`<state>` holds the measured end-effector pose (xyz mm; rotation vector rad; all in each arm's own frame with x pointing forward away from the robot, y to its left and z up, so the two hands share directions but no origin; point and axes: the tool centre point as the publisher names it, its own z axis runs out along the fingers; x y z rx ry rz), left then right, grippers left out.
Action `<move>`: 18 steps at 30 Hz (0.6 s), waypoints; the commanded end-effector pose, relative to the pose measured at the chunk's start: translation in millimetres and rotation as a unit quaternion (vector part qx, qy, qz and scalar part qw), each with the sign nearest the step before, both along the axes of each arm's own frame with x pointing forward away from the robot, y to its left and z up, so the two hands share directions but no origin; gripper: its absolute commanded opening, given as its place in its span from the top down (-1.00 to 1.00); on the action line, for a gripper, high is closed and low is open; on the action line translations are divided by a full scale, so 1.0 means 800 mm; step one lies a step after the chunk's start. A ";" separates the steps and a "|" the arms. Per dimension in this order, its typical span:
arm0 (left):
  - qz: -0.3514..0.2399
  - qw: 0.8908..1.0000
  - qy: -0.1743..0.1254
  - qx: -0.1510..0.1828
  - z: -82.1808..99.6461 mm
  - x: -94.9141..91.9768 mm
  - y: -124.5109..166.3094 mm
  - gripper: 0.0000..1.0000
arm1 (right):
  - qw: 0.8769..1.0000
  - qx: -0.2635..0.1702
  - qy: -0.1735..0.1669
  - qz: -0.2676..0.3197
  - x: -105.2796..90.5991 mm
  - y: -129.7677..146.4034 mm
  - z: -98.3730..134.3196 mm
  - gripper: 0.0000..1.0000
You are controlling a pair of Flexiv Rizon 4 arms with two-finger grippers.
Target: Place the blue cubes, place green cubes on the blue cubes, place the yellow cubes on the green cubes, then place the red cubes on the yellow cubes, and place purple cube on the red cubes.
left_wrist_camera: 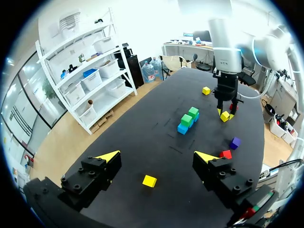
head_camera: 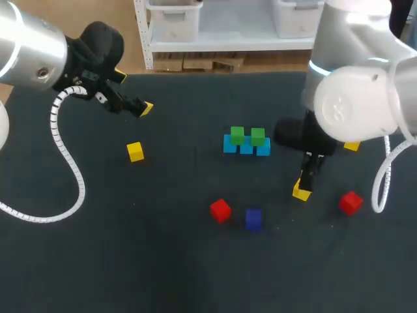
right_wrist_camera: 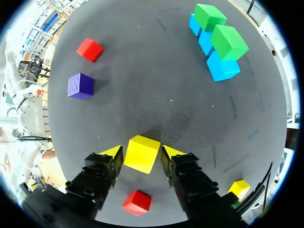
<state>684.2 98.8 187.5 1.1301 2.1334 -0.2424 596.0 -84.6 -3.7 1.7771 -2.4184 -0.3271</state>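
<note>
at the head view's upper left, our left gripper (left_wrist_camera: 157,156) hangs with fingers apart, holding nothing, out of the way. at centre, two green cubes (head_camera: 236,135) sit on the blue cubes (head_camera: 246,147), so yellow looks due next. lower right of centre, our right gripper (right_wrist_camera: 140,152) is closing around a yellow cube (right_wrist_camera: 141,155), likely for that layer. we see no readable writing.

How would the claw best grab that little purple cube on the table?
From straight above, pinching two opposite flat sides of the small purple cube. It sits flat on the dark table, its top free; the red cube beside it stands apart, leaving room.
</note>
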 end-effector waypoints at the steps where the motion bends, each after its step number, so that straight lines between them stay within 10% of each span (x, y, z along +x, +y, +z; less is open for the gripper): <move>1: -0.002 1.000 0.000 -0.002 0.000 0.000 0.002 -1.00 | 1.000 -0.015 -0.018 -0.003 -0.010 0.003 -0.003 0.06; 18: -0.002 1.000 0.000 -0.002 0.000 0.000 0.002 -1.00 | 0.997 -0.053 -0.056 -0.011 -0.007 0.001 0.007 1.00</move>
